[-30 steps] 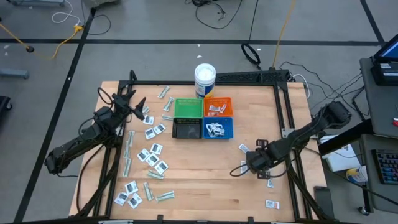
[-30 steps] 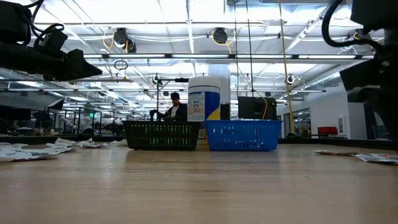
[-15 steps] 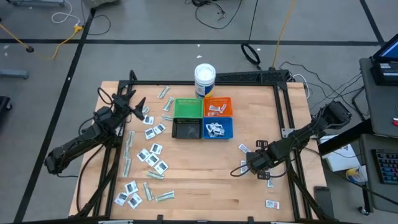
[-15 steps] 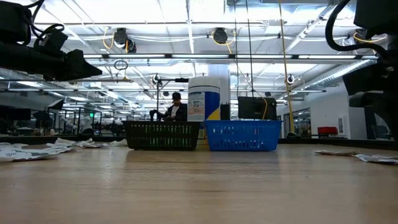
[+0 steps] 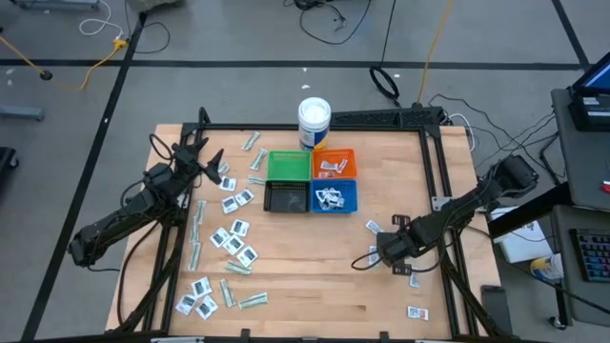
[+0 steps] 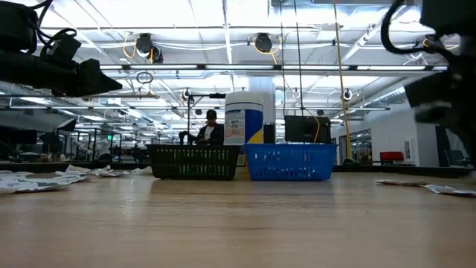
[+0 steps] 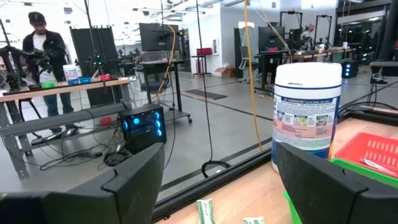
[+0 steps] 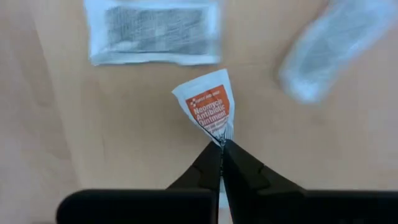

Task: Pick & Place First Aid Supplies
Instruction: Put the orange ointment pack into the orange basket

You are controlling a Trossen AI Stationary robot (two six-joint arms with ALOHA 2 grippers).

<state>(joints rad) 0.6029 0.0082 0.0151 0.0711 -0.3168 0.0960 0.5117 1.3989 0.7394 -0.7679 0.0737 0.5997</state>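
From above, the right gripper [image 5: 398, 254] sits low over the right side of the table [image 5: 315, 286], among a few loose packets [image 5: 374, 228], while the left gripper [image 5: 212, 164] waits raised at the far left, beside the big scatter of supplies [image 5: 233, 233]. The four bins [image 5: 312, 180] lie toward the table's middle from the right gripper, so the carry should run inward and away from the front edge. The right arm is plainly the nearer one to this packet.

The level view gives the right arm [image 6: 446, 89] only as a dark blur at the edge, with flat packets [image 6: 428, 186] below it; the grasp itself is not visible.

The left wrist view shows its fingers [image 7: 134, 180] spread wide with nothing between them (the white tub [image 7: 308, 115] stands beyond).

Only the right wrist view settles the grasp: the fingertips [image 8: 219, 163] are pinched tight across the middle of the orange-printed ointment sachet [image 8: 208, 112], whose printed end runs straight out ahead of the tips. A white sachet [image 8: 152, 31] lies beyond it, apart.
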